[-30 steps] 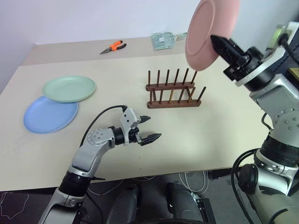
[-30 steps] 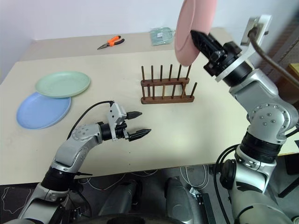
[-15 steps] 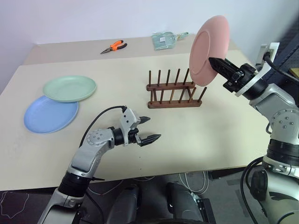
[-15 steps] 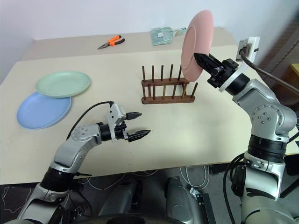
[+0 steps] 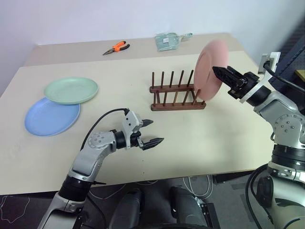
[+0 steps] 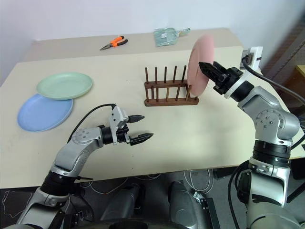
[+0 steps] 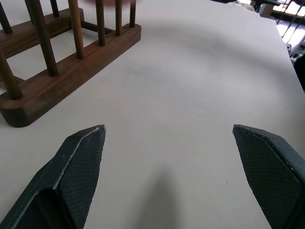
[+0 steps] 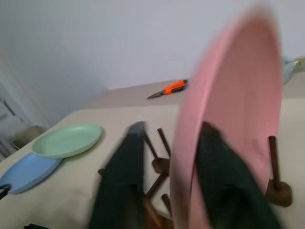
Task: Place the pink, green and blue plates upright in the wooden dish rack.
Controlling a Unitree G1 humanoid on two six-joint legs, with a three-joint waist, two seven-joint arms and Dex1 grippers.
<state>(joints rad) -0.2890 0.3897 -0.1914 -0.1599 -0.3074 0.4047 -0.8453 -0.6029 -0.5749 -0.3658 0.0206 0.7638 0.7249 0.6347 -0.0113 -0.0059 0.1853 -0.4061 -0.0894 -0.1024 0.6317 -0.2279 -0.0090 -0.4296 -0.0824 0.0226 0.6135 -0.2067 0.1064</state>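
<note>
One pink plate stands upright at the wooden dish rack end — right end effector fingers astride its rim — left end effector agape

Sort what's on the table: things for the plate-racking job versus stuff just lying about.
For the job: pink plate, green plate, blue plate, wooden dish rack.

Lying about: orange-handled pliers, pale green dustpan at the table's far edge.
</note>
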